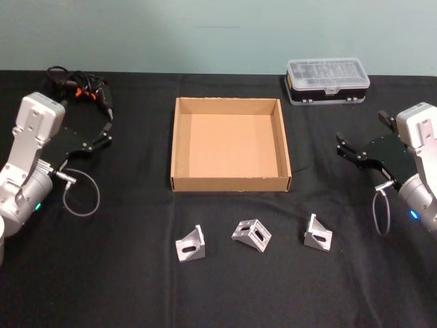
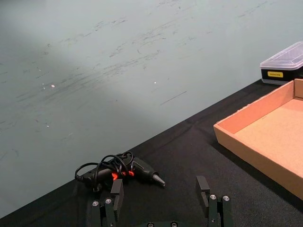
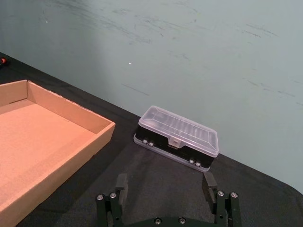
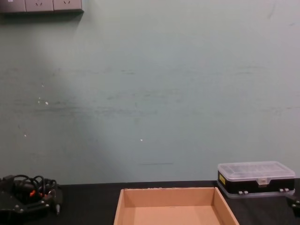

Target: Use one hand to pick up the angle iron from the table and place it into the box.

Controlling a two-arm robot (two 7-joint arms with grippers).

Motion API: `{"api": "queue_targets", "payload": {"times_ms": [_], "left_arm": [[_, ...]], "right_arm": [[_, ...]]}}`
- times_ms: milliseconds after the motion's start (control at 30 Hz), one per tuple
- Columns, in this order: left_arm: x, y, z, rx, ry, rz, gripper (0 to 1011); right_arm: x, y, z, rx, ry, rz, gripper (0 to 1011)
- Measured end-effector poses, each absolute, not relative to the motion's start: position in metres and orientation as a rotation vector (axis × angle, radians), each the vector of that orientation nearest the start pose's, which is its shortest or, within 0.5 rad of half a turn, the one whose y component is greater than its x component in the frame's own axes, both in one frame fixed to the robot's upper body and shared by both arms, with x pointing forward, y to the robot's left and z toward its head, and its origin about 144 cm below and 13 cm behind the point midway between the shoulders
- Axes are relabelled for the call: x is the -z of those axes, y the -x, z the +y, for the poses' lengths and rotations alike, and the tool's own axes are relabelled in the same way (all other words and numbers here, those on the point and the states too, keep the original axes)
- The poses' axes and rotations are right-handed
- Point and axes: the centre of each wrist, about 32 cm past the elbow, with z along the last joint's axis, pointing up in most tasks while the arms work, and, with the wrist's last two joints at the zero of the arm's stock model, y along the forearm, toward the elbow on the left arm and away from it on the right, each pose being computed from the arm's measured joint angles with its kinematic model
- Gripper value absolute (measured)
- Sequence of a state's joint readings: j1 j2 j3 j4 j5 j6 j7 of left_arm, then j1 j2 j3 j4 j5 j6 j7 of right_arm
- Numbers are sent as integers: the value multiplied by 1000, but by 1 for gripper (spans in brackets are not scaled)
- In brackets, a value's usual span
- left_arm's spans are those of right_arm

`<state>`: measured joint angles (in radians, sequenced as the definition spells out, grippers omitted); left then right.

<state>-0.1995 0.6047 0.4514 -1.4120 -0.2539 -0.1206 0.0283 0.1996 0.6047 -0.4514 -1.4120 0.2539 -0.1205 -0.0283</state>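
Note:
Three silver angle irons lie in a row on the black table (image 1: 102, 280) in front of the box: one left (image 1: 190, 244), one in the middle (image 1: 252, 234), one right (image 1: 317, 234). The tan cardboard box (image 1: 231, 145) is open and holds nothing; its near corner also appears in the left wrist view (image 2: 265, 137) and the right wrist view (image 3: 42, 137). My left gripper (image 1: 92, 130) (image 2: 160, 191) hovers open at the table's left, well away from the irons. At the table's right my right gripper (image 1: 360, 135) (image 3: 164, 184) is open too. Neither holds anything.
A black plastic case with a clear lid (image 1: 328, 80) (image 3: 177, 137) stands at the back right. A black power tool with a coiled cable (image 1: 85, 87) (image 2: 120, 171) lies at the back left, just beyond my left gripper. A pale wall rises behind the table.

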Motion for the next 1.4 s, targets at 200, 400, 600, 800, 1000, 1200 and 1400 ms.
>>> {"api": "queue_targets", "payload": {"times_ms": [200,400,600,800,1000,1200,1400], "left_arm": [[-1140,-489,310,-1248,-304,-285,1000],[-1140,-489,310,-1248,-304,-285,1000],[-1140,-489,310,-1248,-304,-285,1000],[-1140,-489,310,-1248,-304,-285,1000],[-1140,-489,310,-1248,-304,-285,1000],[-1140,-489,310,-1248,-305,-285,1000],[-1140,-489,310,-1248,-304,-285,1000]], "right_arm": [[-1140,-489,-310,1248,304,-285,1000],[-1140,-489,-310,1248,304,-285,1000],[-1140,-489,-310,1248,304,-285,1000],[-1140,-489,-310,1248,304,-285,1000],[-1140,-489,-310,1248,304,-285,1000],[-1140,-489,-310,1248,304,-285,1000],[-1140,-489,-310,1248,304,-285,1000]]}}
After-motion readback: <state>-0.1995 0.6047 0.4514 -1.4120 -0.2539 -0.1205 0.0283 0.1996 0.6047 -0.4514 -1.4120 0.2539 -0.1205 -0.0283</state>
